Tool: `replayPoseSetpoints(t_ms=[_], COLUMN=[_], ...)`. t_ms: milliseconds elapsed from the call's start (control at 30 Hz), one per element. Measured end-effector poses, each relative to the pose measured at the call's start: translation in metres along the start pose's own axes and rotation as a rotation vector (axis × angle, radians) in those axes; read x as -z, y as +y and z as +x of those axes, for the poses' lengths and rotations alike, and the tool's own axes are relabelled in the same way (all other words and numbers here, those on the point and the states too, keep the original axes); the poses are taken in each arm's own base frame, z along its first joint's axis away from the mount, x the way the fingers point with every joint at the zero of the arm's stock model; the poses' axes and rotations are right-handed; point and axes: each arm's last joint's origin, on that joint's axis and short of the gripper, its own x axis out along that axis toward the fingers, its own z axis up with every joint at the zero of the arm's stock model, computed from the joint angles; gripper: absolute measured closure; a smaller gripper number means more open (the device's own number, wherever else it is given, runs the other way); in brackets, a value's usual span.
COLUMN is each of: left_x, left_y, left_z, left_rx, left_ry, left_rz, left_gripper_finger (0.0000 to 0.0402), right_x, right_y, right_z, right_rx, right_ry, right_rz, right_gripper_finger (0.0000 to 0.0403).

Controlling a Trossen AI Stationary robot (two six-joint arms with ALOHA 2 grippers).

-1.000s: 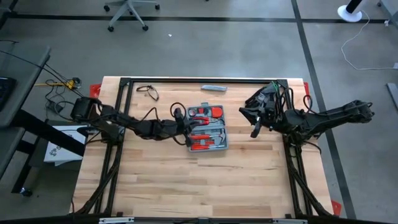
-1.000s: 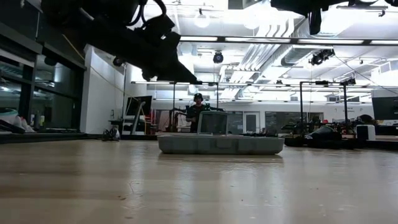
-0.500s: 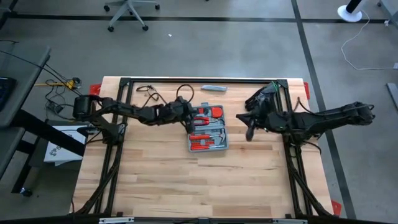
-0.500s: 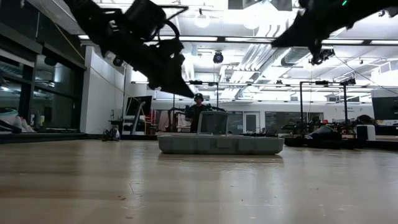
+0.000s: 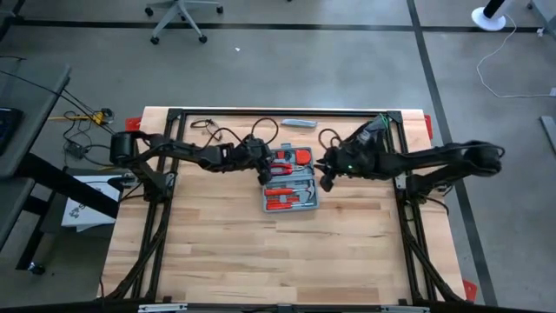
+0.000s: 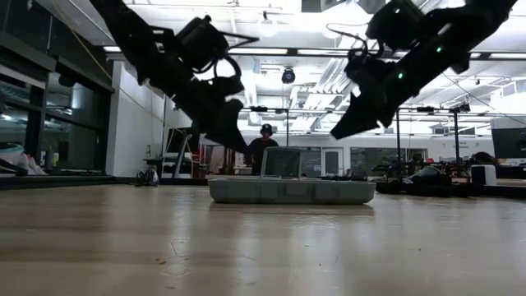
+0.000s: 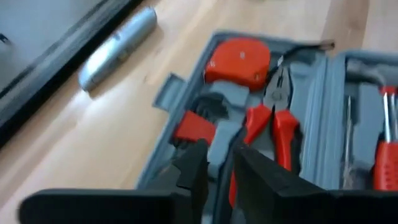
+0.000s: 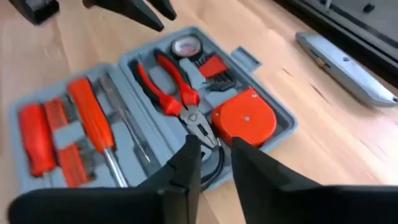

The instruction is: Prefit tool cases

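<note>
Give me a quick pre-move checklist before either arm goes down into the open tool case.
1. Tool case open, flat on table: ok.
2. Left gripper above the case's left side, fingers slightly apart, holding nothing: ok.
3. Right gripper at the case's right edge, beside the pliers and orange tape measure, fingers apart, empty: ok.
4. Grippers clear of each other: ok in high view.
5. All tools seated in their slots: cannot tell.
6. Grey bar clear of case: ok.
</note>
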Motion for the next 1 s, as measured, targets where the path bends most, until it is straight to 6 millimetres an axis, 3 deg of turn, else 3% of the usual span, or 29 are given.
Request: replayPoseSetpoints(t_ms=[300, 667, 867, 1000], left_x=[0.015, 0.017, 0.017, 0.018], left_y=[-0.004, -0.006, -0.006, -0.006], left_z=[0.017, 0.022, 0.022, 0.022], left_rx=[-0.009, 0.017, 0.017, 0.017], left_ry=[0.057, 0.058, 0.058, 0.059], left_rz=[-0.003, -0.011, -0.01, -0.003], left_gripper_finger=[0.0254, 0.0251, 0.0251, 0.0251], right_x=[-0.002, 0.002, 0.008, 0.01], right_y=[0.005, 0.001, -0.002, -0.003], right_z=[0.03, 0.069, 0.083, 0.083], right_rx=[0.003, 0.115, 0.155, 0.2], right_ry=[0.046, 0.314, 0.361, 0.372], right_rz=[-0.12, -0.236, -0.225, -0.198], right_gripper_finger=[0.029, 0.029, 0.0292, 0.0335])
